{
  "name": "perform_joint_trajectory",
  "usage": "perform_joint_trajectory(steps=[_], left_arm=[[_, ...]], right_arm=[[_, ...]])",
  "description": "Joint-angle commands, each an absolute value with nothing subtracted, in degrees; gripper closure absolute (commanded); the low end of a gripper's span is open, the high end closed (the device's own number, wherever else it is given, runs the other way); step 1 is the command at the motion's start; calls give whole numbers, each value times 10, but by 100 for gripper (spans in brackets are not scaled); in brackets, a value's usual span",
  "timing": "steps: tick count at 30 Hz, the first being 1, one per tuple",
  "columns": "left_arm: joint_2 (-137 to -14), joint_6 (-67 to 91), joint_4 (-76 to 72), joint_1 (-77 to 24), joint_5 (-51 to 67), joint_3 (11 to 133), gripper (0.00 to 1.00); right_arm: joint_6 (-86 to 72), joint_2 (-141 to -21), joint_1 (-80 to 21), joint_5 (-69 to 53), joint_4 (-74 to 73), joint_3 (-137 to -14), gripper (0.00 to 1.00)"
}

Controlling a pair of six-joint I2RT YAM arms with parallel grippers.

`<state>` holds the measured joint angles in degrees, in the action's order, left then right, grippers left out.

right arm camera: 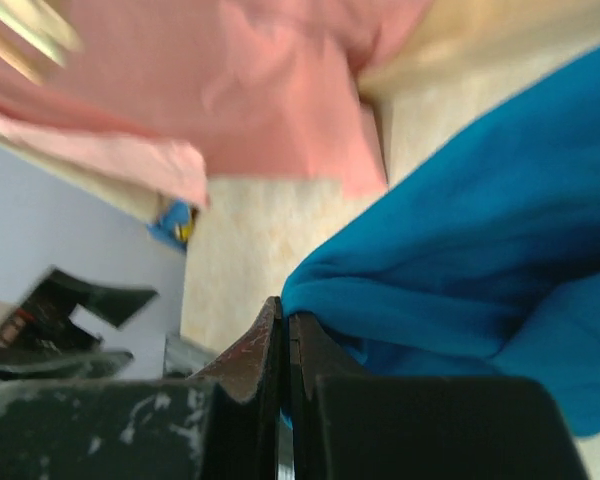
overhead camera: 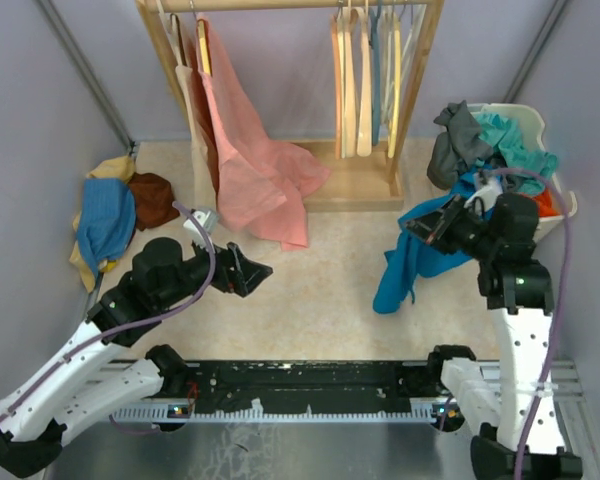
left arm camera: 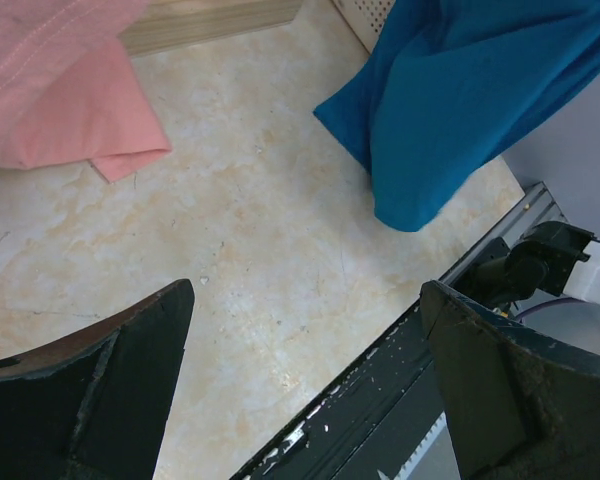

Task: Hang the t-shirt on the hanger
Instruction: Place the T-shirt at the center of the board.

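The teal-blue t-shirt [overhead camera: 420, 262] hangs in a bunched fold from my right gripper [overhead camera: 420, 224], its lower end near the floor. The right wrist view shows that gripper [right arm camera: 283, 315] shut on a fold of the t-shirt [right arm camera: 480, 230]. My left gripper [overhead camera: 255, 270] is open and empty, high over the bare floor left of centre. In its wrist view [left arm camera: 305, 290] the t-shirt [left arm camera: 460, 100] hangs ahead at upper right. Several wooden hangers [overhead camera: 352, 80] hang on the rack's right end. The leftmost looks more orange-tan, but I cannot tell which has the wavy bar.
A pink garment [overhead camera: 250, 150] hangs from the rack's left end down to the floor. The rack's wooden base [overhead camera: 355, 185] lies behind. A white basket [overhead camera: 565, 195] holds grey and turquoise clothes at right. A blue and brown cloth pile [overhead camera: 110, 215] lies at left.
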<state>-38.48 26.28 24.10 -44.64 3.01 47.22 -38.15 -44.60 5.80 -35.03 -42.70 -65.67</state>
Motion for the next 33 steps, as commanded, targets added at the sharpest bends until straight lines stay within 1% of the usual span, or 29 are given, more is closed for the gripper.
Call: perform_joint_trajectory(steps=[1, 4, 8, 12, 18, 21, 22, 23, 25, 26, 27, 30, 33], left_arm=[[-377, 261, 256, -448, 23, 493, 1], [-379, 262, 263, -448, 19, 499, 1], [-377, 261, 283, -448, 10, 511, 1], [-374, 257, 302, -448, -7, 522, 1], [-369, 251, 329, -448, -36, 541, 1], [-365, 250, 338, -448, -47, 544, 0], [-364, 250, 340, -448, -50, 544, 1], [-365, 250, 341, -448, -51, 544, 1], [-364, 251, 343, -448, -52, 544, 1], [-365, 251, 344, -448, -52, 544, 1], [-365, 251, 344, -448, -52, 544, 1], [-373, 249, 342, -448, -46, 542, 1], [-394, 244, 331, -448, -24, 538, 1]], right_arm=[[-404, -426, -74, -286, -373, -572, 100], [-431, -429, -197, -201, -341, -523, 100], [-467, -462, -356, -104, -296, -487, 100], [-486, -533, -483, -28, -263, -493, 100], [-491, -644, -596, 0, -207, -525, 100], [-490, -687, -620, -7, -185, -533, 100], [-489, -697, -622, -11, -183, -533, 97], [-488, -701, -623, -11, -185, -533, 82], [-483, -693, -624, 4, -200, -531, 56], [-480, -684, -624, 18, -214, -530, 40], [-475, -673, -624, 35, -236, -533, 32], [-460, -640, -624, 107, -320, -551, 27], [-464, -609, -615, 195, -419, -560, 28]])
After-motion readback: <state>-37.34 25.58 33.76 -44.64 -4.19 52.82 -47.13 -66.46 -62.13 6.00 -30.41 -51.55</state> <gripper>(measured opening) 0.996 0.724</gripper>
